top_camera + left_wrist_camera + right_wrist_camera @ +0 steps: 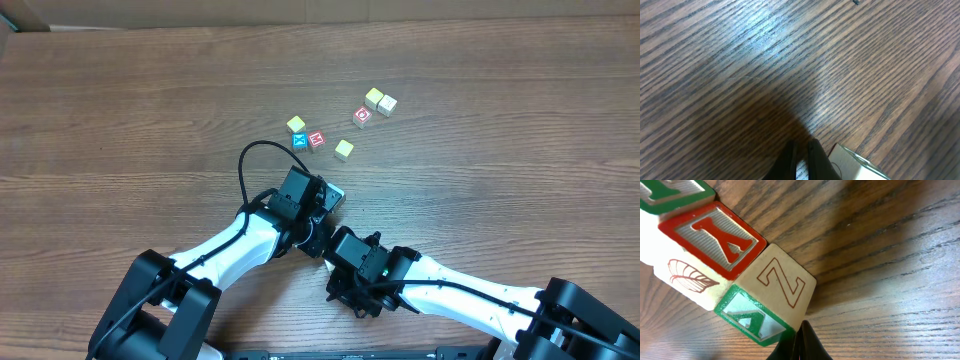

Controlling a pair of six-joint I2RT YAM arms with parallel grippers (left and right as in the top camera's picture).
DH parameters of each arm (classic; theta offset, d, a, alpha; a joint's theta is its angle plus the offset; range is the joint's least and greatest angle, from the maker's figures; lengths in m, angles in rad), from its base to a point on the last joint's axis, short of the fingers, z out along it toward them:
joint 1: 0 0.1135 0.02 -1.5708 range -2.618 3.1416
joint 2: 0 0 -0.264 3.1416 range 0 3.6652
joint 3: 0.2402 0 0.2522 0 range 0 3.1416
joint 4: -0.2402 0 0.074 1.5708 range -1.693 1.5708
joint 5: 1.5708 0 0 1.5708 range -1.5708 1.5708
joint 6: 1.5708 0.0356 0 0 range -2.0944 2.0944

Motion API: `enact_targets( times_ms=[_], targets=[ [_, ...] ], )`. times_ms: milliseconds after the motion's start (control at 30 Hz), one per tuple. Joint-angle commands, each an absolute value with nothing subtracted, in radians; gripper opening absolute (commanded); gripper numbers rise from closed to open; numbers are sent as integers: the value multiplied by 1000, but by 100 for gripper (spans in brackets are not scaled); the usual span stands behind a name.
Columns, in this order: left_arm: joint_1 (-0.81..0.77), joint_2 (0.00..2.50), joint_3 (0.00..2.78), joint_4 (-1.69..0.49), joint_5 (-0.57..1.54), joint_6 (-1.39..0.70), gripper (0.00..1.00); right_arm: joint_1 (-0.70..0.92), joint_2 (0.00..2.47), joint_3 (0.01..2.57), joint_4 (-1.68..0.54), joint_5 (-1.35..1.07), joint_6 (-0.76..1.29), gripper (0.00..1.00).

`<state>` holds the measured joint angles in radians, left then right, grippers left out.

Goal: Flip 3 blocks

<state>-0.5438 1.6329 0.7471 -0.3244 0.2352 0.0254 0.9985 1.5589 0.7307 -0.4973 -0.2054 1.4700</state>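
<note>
Both arms are hovering by the blocks [777,287]; no flip seems begun yet.
Overhead: one pale block is peeking out at the left arm's tip, nearer than the scattered cubes [344,149]. Left wrist: the left gripper [801,152], pressed together, is hanging over the grained table [740,75]. Right wrist: the right gripper [801,337], also pressed together and empty, is pointing at the square, painted wooden row; the next move probably means tipping an edge.

Overhead looks straight down, wrist views close — table [100,100] shared.
</note>
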Motion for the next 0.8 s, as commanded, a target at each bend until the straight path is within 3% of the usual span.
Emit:
enact_targets(
  times_ms=[0,767],
  targets=[
    [-560,1648,751,-329,281,36,4,1000,1562,732,-482,-176,1478,4],
    [-564,1648,751,-342,334,337,4,1000,1562,732,-482,-176,1478,4]
  ],
)
